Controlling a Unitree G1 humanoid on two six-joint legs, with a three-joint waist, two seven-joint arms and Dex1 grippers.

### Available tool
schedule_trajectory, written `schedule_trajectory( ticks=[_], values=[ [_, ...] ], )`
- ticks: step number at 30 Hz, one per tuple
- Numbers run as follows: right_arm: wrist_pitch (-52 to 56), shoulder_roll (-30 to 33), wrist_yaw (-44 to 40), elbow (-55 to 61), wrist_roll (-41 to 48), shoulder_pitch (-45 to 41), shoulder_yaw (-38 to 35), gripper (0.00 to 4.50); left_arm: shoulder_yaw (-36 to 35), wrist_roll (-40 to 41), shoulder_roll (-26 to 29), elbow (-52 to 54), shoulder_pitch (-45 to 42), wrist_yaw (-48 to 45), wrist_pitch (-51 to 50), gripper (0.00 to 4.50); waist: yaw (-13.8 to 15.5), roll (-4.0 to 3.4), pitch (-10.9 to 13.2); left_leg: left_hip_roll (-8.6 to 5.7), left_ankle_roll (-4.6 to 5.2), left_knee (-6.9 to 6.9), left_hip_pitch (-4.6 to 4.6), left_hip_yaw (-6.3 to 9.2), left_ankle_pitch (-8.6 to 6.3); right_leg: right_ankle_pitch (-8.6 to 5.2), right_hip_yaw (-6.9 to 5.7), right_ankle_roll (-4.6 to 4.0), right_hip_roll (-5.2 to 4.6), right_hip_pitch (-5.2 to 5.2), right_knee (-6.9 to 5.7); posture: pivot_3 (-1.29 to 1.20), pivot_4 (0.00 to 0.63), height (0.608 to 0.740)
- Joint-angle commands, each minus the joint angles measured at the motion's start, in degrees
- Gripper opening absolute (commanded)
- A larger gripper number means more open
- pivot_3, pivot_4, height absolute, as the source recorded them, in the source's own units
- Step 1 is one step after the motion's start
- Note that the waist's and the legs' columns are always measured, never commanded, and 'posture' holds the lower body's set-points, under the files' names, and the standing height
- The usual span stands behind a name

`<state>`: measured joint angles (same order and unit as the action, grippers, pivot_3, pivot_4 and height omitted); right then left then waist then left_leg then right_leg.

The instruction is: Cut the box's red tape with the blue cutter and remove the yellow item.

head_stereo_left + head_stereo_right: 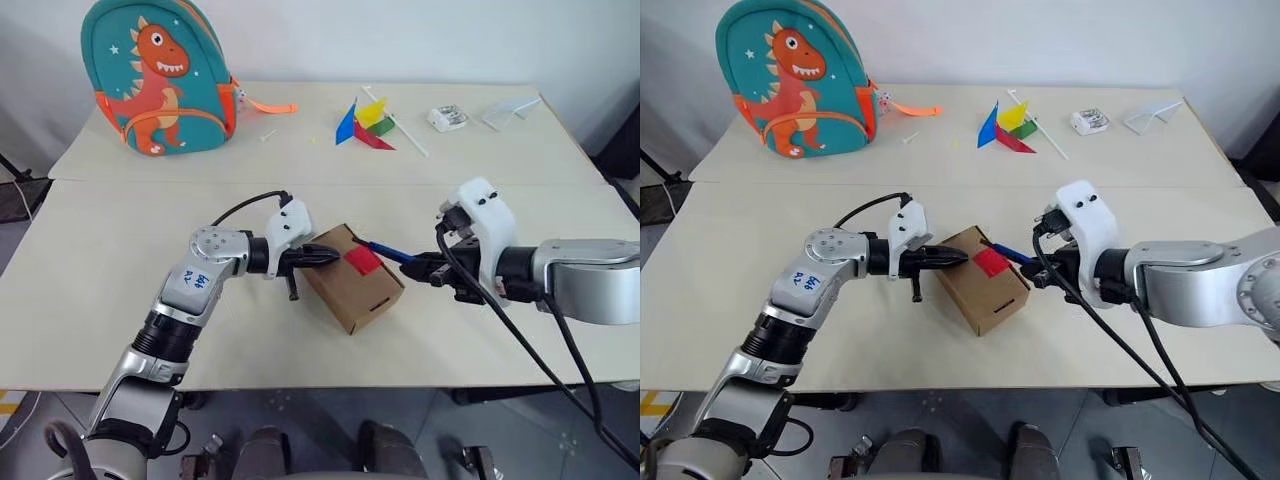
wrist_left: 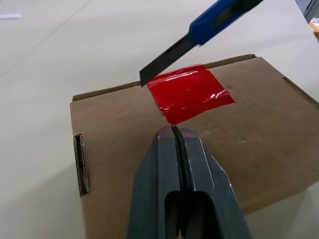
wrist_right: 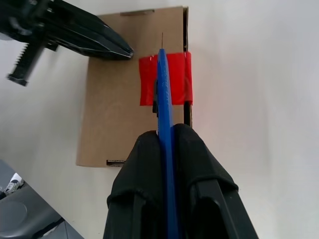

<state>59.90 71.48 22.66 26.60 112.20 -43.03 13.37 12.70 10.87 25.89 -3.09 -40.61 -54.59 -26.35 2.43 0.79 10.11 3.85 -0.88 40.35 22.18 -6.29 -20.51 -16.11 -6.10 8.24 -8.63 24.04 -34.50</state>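
- Brown cardboard, the box (image 1: 352,277) sat at the centre of the head view on the pale bench (image 1: 120,250), flaps shut, with the red tape (image 1: 362,261) across its top seam.
- The left claw (image 1: 328,256) had its 2 fingers pressed together, tips resting on the box top just beside the tape, apparently pinning the box.
- The right claw (image 1: 418,268) was clamped on the blue cutter (image 3: 165,114), whose dark blade tip hovered at the far edge of the tape, as the left wrist view showed.
- The yellow item was presumably sealed inside the box.
- Risk: the blade lay close to the left fingertips (image 2: 174,137); a stroke drawn towards them could strike them.
- Risk: too deep a cut could score whatever lies under the flaps; too shallow would leave the tape whole.
- Risk: the box could skid or twist under the blade if the left claw's press was light.
- Room: bare bench lay on every side of the box, with the near edge well apart from it; the backpack (image 1: 160,75), pinwheel (image 1: 366,123) and small clutter at upper right stood well clear.
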Motion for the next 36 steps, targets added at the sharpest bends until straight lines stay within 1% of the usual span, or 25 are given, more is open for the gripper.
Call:
schedule_trajectory(
  ticks=[1, 9, 23, 36],
  values=[
    [1.0, -0.3, 1.3, -0.7, 0.8, -1.7, 0.0, 0.12, 1.3, -0.7, 0.6, 1.3, 0.6, -0.1, -2.2, 0.0, 0.0, 0.0, 0.0, 0.0, 0.0, 0.0, 0.0, 0.0, 0.0, 0.0, 0.0, 0.0, 0.0, 0.0, 0.0, 0.0, 0.15, 0.74],
    [1.9, -2.6, 3.4, -2.6, 0.8, -3.3, 0.5, 0.12, 1.3, -0.6, 1.1, 3.3, 1.7, -0.1, -3.8, 0.0, -0.1, -0.01, 0.0, 0.0, 0.0, 0.0, 0.01, 0.0, 0.0, 0.0, 0.0, 0.0, 0.0, 0.02, -0.01, 0.0, 0.15, 0.74],
    [2.6, -4.4, 5.8, -3.9, 0.8, -4.1, 0.4, 0.12, 1.8, -0.5, 1.2, 5.2, 2.7, 0.4, -5.5, 0.0, -0.2, -0.01, 0.0, 0.0, 0.0, 0.01, 0.01, 0.0, 0.0, 0.0, 0.0, 0.0, 0.0, 0.02, -0.01, 0.0, 0.15, 0.74],
    [4.3, -4.8, 5.1, -5.0, 0.8, -4.7, 0.8, 0.12, 2.1, -0.5, 0.9, 4.9, 2.4, 0.6, -5.4, 0.0, -0.2, -0.01, 0.0, 0.0, 0.0, 0.01, 0.01, -0.01, 0.0, 0.0, 0.0, 0.0, 0.0, 0.02, -0.02, 0.0, 0.15, 0.74]
  ],
)
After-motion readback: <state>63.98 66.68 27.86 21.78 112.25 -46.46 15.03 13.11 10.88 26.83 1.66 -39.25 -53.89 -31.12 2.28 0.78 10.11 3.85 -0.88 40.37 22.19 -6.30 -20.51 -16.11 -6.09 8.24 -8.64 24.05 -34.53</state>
